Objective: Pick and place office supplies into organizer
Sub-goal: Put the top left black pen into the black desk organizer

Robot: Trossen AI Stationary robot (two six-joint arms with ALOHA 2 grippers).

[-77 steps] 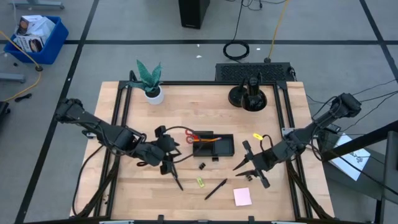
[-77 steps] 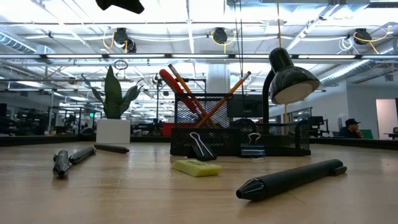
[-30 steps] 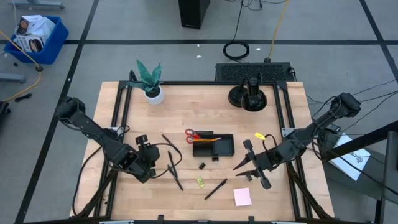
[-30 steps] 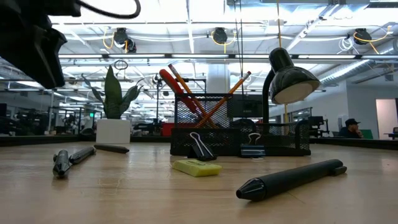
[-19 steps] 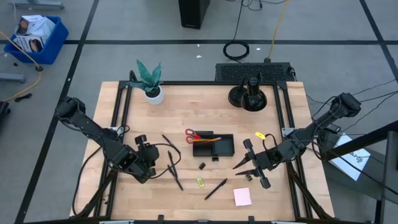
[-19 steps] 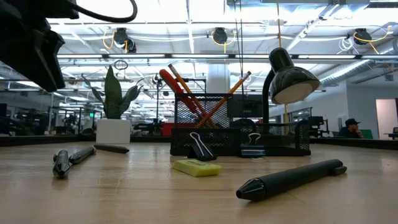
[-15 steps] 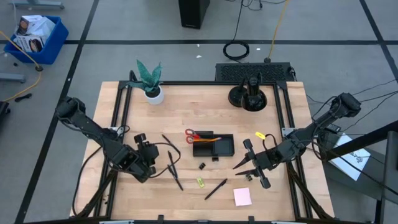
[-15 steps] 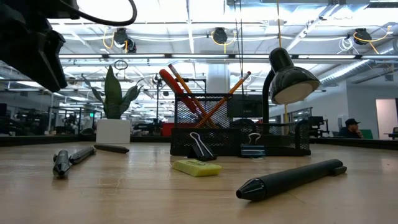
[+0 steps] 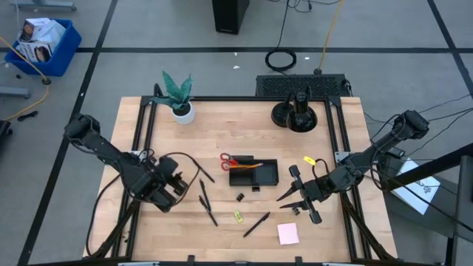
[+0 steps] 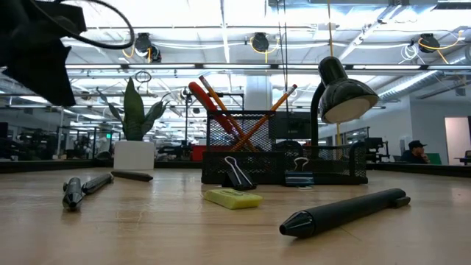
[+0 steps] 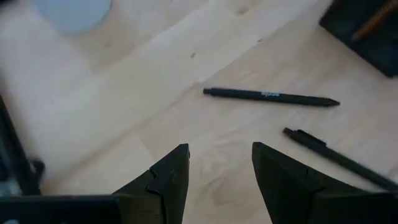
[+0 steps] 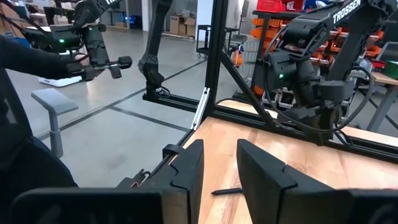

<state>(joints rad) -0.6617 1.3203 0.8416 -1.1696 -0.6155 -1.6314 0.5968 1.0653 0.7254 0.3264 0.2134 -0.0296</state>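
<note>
Wooden table (image 9: 222,133), framed in black rail. Near its middle the organizer (image 9: 253,174), a low black mesh tray, already loaded with red-handled scissors (image 9: 230,160) and orange pencils (image 10: 274,105) that lean crossed over its rim, too long for the compartments to stand straight. Green plant (image 9: 177,94) and round black stand (image 9: 295,114) at the far edge, out of the working lane.

Left gripper (image 9: 177,184) low over the left part of the table, fingers apart with bare wood between them in the left wrist view, holding nothing; likely parked there to line up on the loose pens close by. Right gripper (image 9: 298,200) right of the tray, fingers (image 12: 186,163) parted by a narrow gap, nothing held.

Still loose: two slim black pens (image 9: 205,201) just beside the left gripper, a third pen (image 9: 256,224) toward the near edge, a pink sticky-note pad (image 9: 288,233) near the right gripper, black clips (image 9: 241,197) against the tray's near side, and a yellow-green piece (image 9: 238,216), perhaps an eraser, hard to say for sure.
</note>
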